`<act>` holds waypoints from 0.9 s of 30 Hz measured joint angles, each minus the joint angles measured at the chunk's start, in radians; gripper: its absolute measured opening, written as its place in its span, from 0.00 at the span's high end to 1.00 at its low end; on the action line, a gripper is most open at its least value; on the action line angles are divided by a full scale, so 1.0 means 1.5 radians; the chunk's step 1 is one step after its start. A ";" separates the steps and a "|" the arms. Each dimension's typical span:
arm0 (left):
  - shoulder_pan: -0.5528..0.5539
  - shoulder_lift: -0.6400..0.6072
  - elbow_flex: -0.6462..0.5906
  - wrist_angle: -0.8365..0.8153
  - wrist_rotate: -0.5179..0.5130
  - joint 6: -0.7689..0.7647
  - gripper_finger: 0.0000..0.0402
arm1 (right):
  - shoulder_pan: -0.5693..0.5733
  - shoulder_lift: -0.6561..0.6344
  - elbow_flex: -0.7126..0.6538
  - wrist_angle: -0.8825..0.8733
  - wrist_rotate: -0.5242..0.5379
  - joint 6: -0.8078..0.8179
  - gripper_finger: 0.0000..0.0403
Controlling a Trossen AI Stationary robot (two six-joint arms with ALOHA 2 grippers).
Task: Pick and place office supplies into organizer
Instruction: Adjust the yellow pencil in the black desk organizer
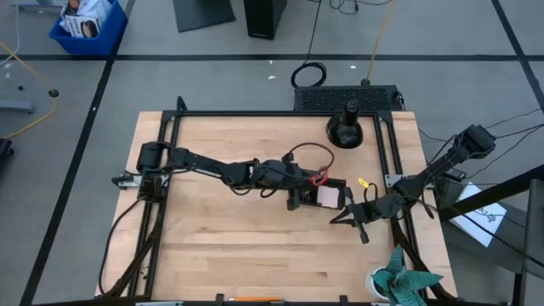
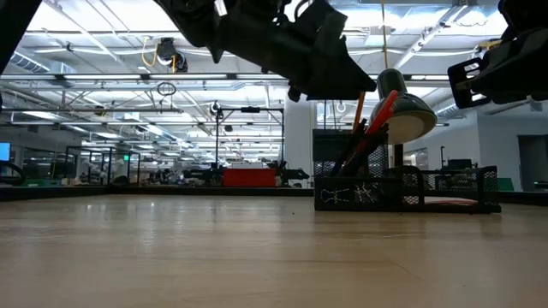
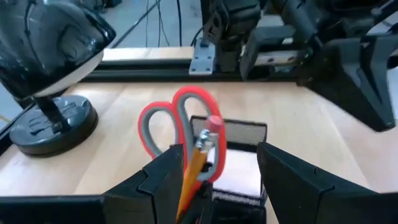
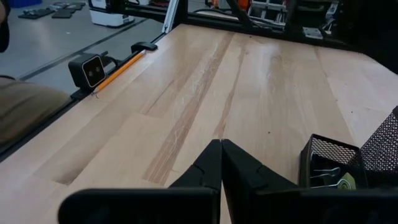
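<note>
The black mesh organizer (image 1: 330, 196) sits mid-table. It holds the red-handled scissors (image 3: 180, 121) and an orange pencil (image 3: 198, 160), both standing upright, a pink pad (image 1: 327, 198) and binder clips (image 2: 353, 195). My left gripper (image 3: 219, 150) hovers open just above the organizer, one finger on each side of the pencil and scissors; whether a finger touches the pencil I cannot tell. My right gripper (image 4: 221, 148) is shut and hangs above bare table by the organizer's near right corner (image 4: 328, 163). A small yellow tag is on my right arm, right of the organizer.
A round black domed lamp (image 1: 345, 129) stands beyond the organizer. The teal paper plant in a white cup (image 1: 398, 280) is at the near right corner. Another orange pencil (image 4: 118, 67) lies on the table's near edge rail. Bare wood spreads left of and nearer than the organizer.
</note>
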 joint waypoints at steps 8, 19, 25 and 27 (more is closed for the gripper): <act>0.014 0.027 0.026 -0.004 -0.004 -0.017 0.54 | 0.000 0.000 0.000 -0.016 0.000 0.014 1.00; 0.017 0.041 0.025 -0.030 0.000 -0.009 0.96 | 0.000 0.000 0.000 -0.014 0.000 0.014 1.00; 0.016 0.041 0.077 -0.136 -0.001 0.001 0.96 | 0.000 0.000 0.000 -0.014 -0.001 0.013 1.00; 0.016 0.042 0.111 -0.195 -0.002 0.005 0.98 | 0.000 0.000 0.000 -0.013 -0.001 0.013 1.00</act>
